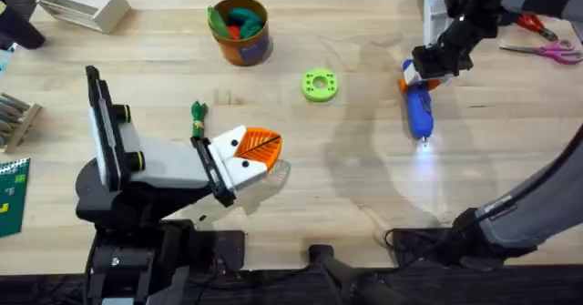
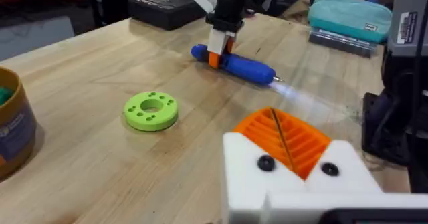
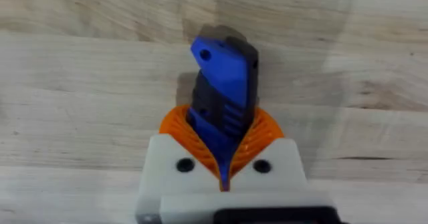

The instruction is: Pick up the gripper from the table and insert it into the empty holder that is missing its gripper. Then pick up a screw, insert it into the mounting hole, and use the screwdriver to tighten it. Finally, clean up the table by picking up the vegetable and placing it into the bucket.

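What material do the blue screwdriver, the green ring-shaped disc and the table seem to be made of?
The screwdriver looks like smooth blue plastic with a slight sheen; its tip appears metallic, with light glowing beside it. The green ring-shaped disc seems matte plastic, possibly 3D-printed, with small holes around its face. The table looks like light wood, showing grain lines and plank seams, with a faint gloss.

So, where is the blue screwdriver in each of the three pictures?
Overhead: the screwdriver lies on the table at the right, its lit tip toward the arms' bases, with the right gripper at its far end.
Left wrist: it lies across the far part of the table, beyond the green ring-shaped disc.
Right wrist: its blue end stands between the orange pads, at the centre.
Shared landmark: the right gripper clamped on it.
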You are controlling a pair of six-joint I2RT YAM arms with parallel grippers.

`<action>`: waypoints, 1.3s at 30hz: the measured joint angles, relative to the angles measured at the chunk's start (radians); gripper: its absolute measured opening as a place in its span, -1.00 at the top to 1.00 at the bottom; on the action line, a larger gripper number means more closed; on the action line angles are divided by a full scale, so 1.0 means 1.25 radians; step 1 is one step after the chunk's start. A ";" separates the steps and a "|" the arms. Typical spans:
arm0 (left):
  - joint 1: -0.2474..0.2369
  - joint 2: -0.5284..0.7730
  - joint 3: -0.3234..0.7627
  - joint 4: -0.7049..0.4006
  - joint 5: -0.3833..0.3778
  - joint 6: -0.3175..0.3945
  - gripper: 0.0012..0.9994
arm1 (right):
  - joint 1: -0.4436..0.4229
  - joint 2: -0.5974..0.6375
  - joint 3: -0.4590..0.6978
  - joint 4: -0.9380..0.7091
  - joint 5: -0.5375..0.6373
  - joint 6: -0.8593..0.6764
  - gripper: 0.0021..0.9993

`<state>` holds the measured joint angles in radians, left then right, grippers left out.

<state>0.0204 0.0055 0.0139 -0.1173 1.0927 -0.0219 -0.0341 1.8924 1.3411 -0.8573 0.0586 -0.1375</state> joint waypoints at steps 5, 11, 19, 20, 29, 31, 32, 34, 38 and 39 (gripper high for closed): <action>0.000 0.000 0.000 0.000 0.000 0.000 0.99 | 0.000 -0.042 0.013 -0.020 -0.019 0.003 0.94; 0.000 0.000 0.000 0.000 0.000 0.000 0.99 | 0.002 -0.155 0.117 -0.024 -0.072 0.028 0.94; 0.000 0.000 0.000 0.000 0.000 0.000 0.99 | 0.075 -0.264 0.287 -0.005 -0.101 0.052 0.94; 0.000 0.000 0.000 0.000 0.000 0.000 0.99 | 0.085 -0.270 0.296 0.010 -0.111 0.052 0.94; 0.000 0.000 0.000 0.000 0.000 0.000 0.99 | 0.139 -0.367 0.307 0.147 -0.263 0.107 0.94; 0.000 0.000 0.000 0.000 0.000 0.000 0.99 | 0.145 -0.383 0.307 0.164 -0.274 0.115 0.94; 0.000 0.000 0.000 0.000 0.000 0.000 0.99 | 0.148 -0.388 0.307 0.169 -0.278 0.118 0.94; 0.000 0.000 0.000 0.000 0.000 0.000 0.99 | 0.156 -0.398 0.307 0.184 -0.294 0.125 0.94; 0.000 0.000 0.000 0.000 0.000 0.000 0.99 | 0.178 -0.408 0.307 0.211 -0.321 0.135 0.94; 0.000 0.000 0.000 0.000 0.000 0.000 0.99 | 0.184 -0.408 0.307 0.222 -0.325 0.137 0.94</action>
<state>0.0204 0.0052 0.0139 -0.1173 1.0924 -0.0219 0.1965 1.3827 1.7252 -0.5804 -0.3474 0.0332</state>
